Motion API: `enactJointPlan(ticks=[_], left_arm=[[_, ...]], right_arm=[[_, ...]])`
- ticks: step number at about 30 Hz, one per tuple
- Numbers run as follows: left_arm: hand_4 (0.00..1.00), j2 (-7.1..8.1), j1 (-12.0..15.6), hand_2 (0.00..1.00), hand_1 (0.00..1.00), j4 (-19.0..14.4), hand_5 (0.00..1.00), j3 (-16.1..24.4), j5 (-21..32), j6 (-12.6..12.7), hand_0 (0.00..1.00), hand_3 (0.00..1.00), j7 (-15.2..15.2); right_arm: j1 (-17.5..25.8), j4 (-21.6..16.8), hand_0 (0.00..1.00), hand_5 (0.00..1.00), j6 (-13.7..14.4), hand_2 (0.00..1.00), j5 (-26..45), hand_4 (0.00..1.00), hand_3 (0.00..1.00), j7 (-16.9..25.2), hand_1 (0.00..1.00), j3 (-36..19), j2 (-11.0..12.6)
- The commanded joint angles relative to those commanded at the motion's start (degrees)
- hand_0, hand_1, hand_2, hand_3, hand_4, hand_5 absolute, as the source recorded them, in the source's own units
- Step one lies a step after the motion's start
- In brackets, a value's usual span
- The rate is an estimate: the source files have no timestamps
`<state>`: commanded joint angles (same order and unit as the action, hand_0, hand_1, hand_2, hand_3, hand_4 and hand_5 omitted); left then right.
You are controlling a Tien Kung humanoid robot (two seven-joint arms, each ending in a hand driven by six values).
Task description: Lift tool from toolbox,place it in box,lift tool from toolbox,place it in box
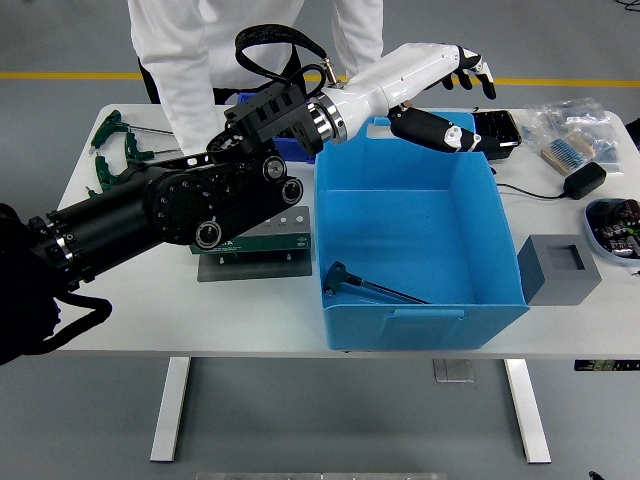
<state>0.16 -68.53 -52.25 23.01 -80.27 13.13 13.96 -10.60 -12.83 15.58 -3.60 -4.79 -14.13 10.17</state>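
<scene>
A dark T-handle tool (372, 287) lies flat on the floor of the blue box (500, 240), near its front left corner. My left hand (462, 104), white with black fingers (470, 62), is raised above the box's far right rim, open and holding nothing. Its black arm crosses the left half of the table and hides part of the green toolbox (262, 244) on its grey plate. Several green T-handle tools (112, 150) lie at the far left. My right arm is out of view.
A person in a white coat (190, 60) stands at the far side behind my arm. Right of the box are a grey block (558, 266), a black tray (497, 128), plastic bags (577, 128), a black adapter (583, 178) and a round container (614, 224).
</scene>
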Motion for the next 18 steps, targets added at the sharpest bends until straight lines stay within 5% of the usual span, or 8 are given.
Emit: enactJointPlan(ticks=[2,6,10,13,15,18], left_arm=[[0.97,1.32,1.4,0.699,0.596,-2.7,0.665,1.8,-3.2,-1.4,0.54,0.621,-1.9],[0.97,6.43,6.8,0.699,0.596,-12.0,0.665,7.4,-12.5,-6.1,0.54,0.621,-7.5],[0.982,10.9,14.2,0.637,0.542,-21.6,0.68,14.3,-21.9,-15.3,0.471,0.604,-16.4],[0.982,13.49,19.4,0.637,0.542,-28.7,0.68,18.4,-24.7,-20.7,0.471,0.604,-20.4],[0.986,15.07,23.5,0.636,0.539,-33.5,0.683,21.8,-25.9,-21.9,0.469,0.604,-22.0],[0.986,16.35,29.5,0.636,0.539,-40.5,0.683,27.0,-28.9,-20.3,0.469,0.604,-23.1]], right_arm=[[0.2,0.1,0.685,0.763,0.0,0.747,1.0,0.84,0.59,0.3,0.698,0.5,-0.2],[1.0,0.3,0.685,0.763,0.0,0.747,3.8,0.84,0.59,1.1,0.698,2.0,-0.5],[1.5,0.4,0.685,0.764,0.1,0.747,6.5,0.839,0.591,1.9,0.698,3.4,-0.8],[1.5,0.5,0.685,0.764,0.2,0.747,6.3,0.839,0.591,1.8,0.698,3.4,-0.8],[1.6,0.5,0.685,0.764,0.2,0.747,6.6,0.84,0.59,2.0,0.697,3.6,-0.8],[1.9,0.5,0.685,0.764,0.2,0.747,7.3,0.84,0.59,2.2,0.697,3.9,-0.9]])
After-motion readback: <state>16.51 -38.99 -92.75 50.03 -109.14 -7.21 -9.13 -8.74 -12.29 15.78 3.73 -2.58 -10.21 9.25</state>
